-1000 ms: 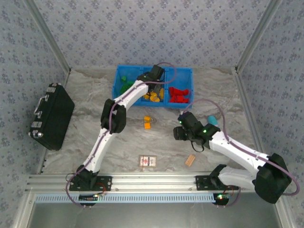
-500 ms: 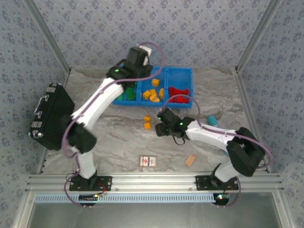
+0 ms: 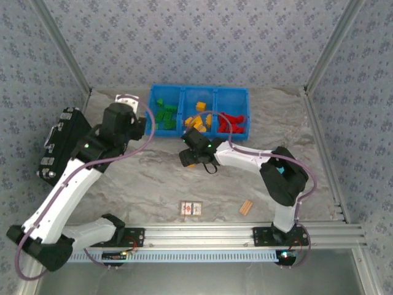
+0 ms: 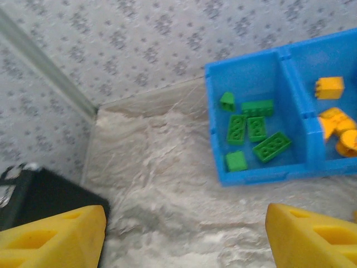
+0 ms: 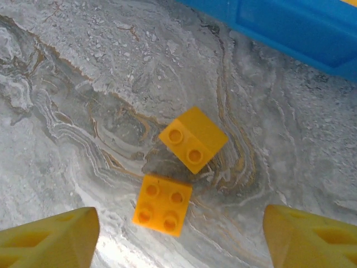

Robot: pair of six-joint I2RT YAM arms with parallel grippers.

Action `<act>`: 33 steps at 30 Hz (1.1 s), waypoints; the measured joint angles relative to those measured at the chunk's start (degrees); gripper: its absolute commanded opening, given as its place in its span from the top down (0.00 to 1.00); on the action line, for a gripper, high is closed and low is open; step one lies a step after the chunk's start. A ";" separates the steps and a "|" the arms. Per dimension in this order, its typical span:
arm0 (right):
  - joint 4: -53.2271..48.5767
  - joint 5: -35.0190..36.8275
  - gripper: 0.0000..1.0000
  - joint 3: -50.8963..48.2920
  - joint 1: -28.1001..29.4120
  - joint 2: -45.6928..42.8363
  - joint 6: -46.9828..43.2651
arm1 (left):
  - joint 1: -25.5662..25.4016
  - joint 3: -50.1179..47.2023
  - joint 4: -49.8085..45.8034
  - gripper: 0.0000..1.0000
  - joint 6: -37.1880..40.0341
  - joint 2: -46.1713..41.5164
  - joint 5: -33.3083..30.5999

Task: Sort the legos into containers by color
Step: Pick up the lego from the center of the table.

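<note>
Yellow legos (image 5: 163, 204) | just ahead of spread right gripper (image 5: 178, 244) | left gripper (image 4: 184, 240) spread

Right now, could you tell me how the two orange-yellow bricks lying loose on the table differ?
The square orange-yellow plastic brick shows four studs; the angled orange-yellow plastic brick shows two studs beside a smooth face. The square brick sits nearly straight in the right wrist view; the angled brick is turned diamond-wise. The angled brick lies nearer the bright blue plastic bin. Both rest on the marbled table, outside the bin.
</note>
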 measured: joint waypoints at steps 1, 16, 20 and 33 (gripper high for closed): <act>-0.33 0.04 0.16 0.87 -0.13 0.74 -0.20 | 0.50 -0.59 -0.50 0.24 -0.17 -1.25 -0.04; -3.32 -1.97 0.25 8.13 -3.85 10.60 0.02 | 2.80 -4.46 -6.16 0.21 -0.39 -6.64 -0.46; -3.26 -3.02 0.32 8.37 -4.13 11.45 0.37 | 2.89 -5.18 -6.14 0.21 -0.39 -6.69 -0.46; -2.95 -4.92 0.50 10.51 -6.10 13.79 0.59 | 2.99 -5.99 -5.95 0.21 -1.66 -5.42 -0.31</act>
